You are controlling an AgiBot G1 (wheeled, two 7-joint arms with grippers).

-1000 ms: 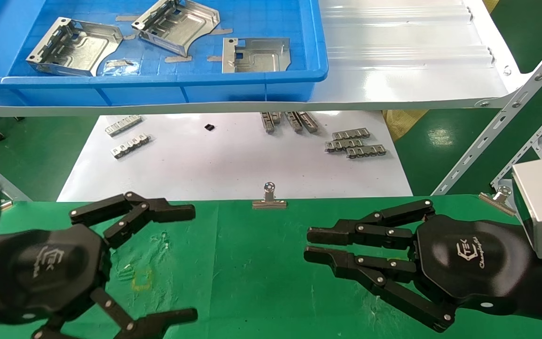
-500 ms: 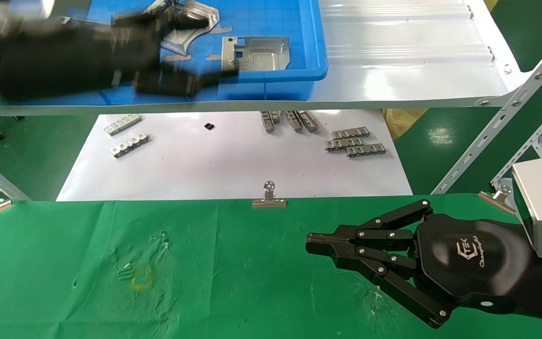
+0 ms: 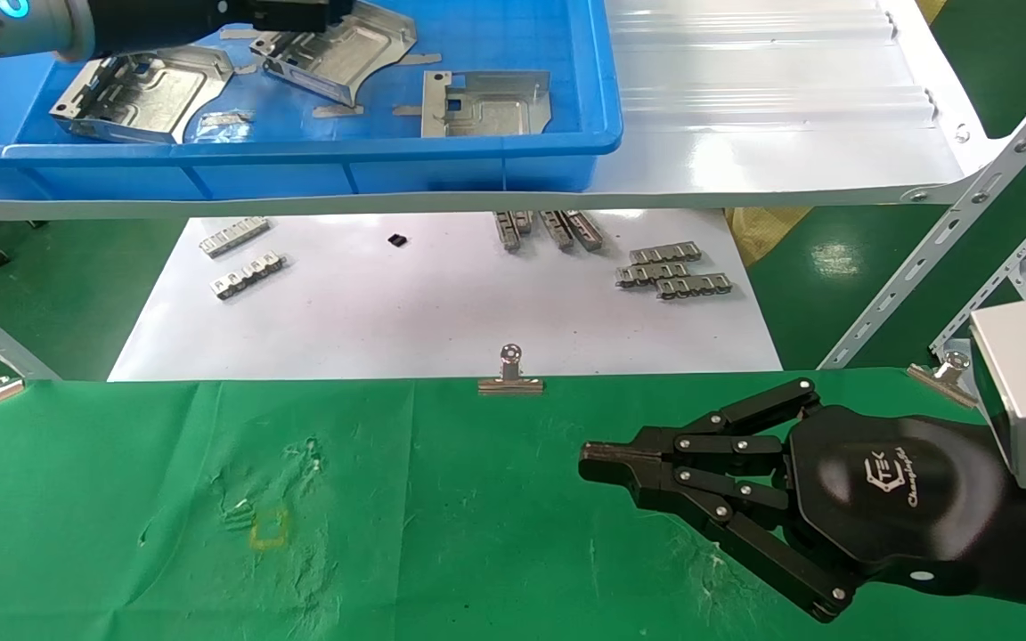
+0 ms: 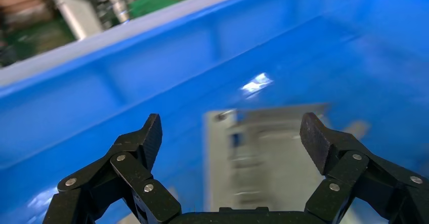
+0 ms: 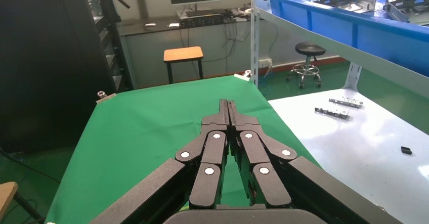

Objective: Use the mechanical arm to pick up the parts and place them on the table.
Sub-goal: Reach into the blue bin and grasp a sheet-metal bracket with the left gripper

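Note:
Three shiny silver parts lie in a blue bin: one at the left (image 3: 143, 93), one in the middle (image 3: 344, 49), one at the right (image 3: 486, 102). My left gripper (image 3: 299, 13) reaches into the bin from the left, over the middle part, and is largely cut off by the picture's top. In the left wrist view the left gripper (image 4: 232, 135) is open and empty, above a blurred part (image 4: 268, 163). My right gripper (image 3: 589, 463) is shut and empty, high over the green table (image 3: 433, 534); it also shows shut in the right wrist view (image 5: 227, 105).
The blue bin (image 3: 388, 169) stands on a white shelf (image 3: 745, 133). Below, a white board (image 3: 442, 312) holds small grey comb-like strips (image 3: 673, 271). Binder clips (image 3: 509, 374) edge the green cloth. A slanted shelf strut (image 3: 949, 240) runs at the right.
My left arm has risen from the green table up into the blue bin and moved deeper toward its back. My right gripper closed a second ago and has stayed still since.

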